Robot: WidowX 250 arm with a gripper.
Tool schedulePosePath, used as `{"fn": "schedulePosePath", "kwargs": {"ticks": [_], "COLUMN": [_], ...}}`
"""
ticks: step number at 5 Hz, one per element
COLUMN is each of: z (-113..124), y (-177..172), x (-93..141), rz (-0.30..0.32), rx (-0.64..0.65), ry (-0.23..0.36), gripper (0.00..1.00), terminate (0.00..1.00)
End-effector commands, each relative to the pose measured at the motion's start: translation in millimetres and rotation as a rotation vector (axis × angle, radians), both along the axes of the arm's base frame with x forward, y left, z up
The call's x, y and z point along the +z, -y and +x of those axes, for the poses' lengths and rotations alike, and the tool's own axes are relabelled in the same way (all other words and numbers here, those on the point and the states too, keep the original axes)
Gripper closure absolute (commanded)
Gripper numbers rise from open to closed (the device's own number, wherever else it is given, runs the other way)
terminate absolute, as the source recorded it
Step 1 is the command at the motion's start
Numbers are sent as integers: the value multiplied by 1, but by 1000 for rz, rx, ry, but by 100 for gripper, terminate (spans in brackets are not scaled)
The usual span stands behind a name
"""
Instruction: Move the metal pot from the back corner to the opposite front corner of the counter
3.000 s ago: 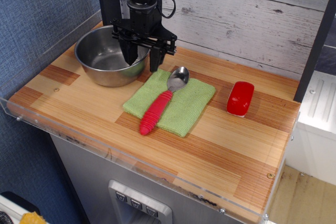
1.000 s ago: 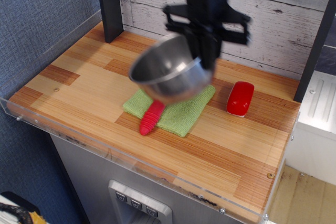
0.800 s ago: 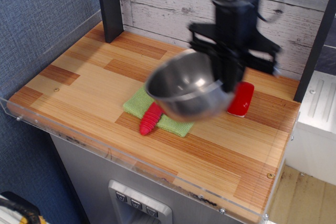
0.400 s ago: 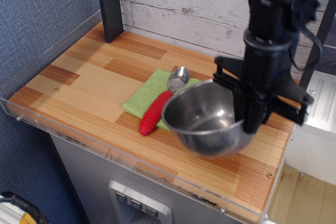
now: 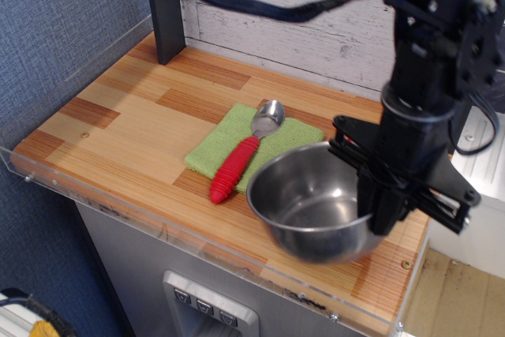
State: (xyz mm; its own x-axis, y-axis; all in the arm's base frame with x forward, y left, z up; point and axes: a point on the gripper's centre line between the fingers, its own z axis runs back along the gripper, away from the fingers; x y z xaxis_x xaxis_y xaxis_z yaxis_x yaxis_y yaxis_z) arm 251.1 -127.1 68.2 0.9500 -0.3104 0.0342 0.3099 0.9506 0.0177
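Observation:
The metal pot is a shiny round steel bowl. It hangs tilted over the front right part of the counter, held by its right rim. My gripper is shut on that rim, one finger inside the pot and one outside. The black arm comes down from the upper right and hides the back right of the counter. I cannot tell whether the pot's base touches the wood.
A green cloth lies mid-counter with a red-handled metal spoon on it, just left of the pot. A dark post stands at the back left corner. A clear acrylic rim edges the front.
The pot left the back left corner, was lifted, and travelled right and forward over the cloth. It now hangs over the front right. The red object at the right is now hidden.

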Motion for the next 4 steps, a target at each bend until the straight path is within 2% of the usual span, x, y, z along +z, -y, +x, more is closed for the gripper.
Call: {"fn": "schedulePosePath", "kwargs": {"ticks": [1,2,3,4], "z": [-4,-5,-5,-6], "y": [-2,1,6,12], "x": [4,1,-2,-3], "rz": [1,4,11,23], "rx": [-30,-47,-84,-123], "ry": [22,15,4,6], "gripper": [100,100,0,0], "terminate": [0,0,0,0]}}
